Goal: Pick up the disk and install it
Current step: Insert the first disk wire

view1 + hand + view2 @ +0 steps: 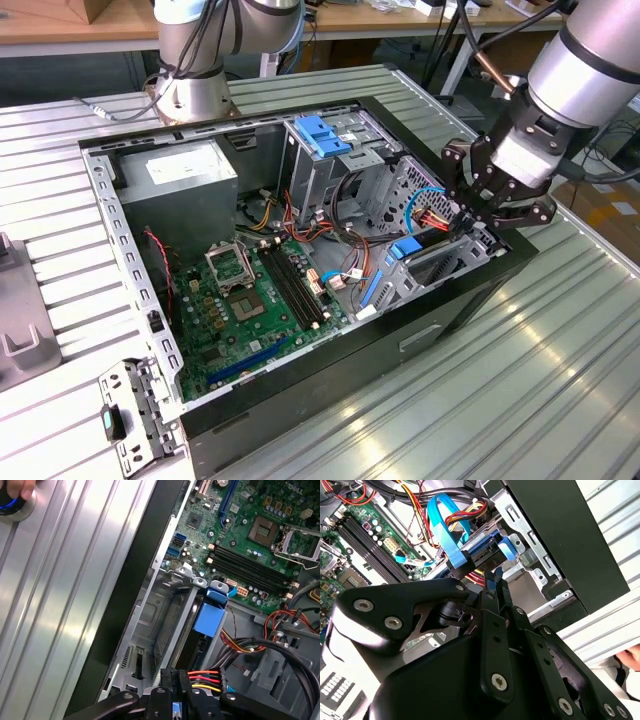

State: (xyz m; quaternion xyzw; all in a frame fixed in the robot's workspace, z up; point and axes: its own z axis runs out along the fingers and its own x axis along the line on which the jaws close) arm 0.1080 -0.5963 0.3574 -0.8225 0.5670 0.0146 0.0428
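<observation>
One disk (437, 258), grey metal in a light-blue carrier, sits edge-up in the drive bay at the computer case's (420, 345) front corner, at about 3 o'clock in the exterior view, presumably so it slides down the bay's rails. One end effector (492, 208) sits just above it; in the second wrist view its fingers (496, 591) look closed on a black cable plug. One motherboard (262, 295) lies at 8 o'clock from the disk. One ribbed metal table (560, 340) bears the case.

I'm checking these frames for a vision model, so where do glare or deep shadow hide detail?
In the exterior view, light streaks glare off the ribbed metal table. In the first wrist view, the same table is washed pale, while the black case wall reads as flat shadow. In the second wrist view, the dark hand fills the foreground with little surface detail.
</observation>
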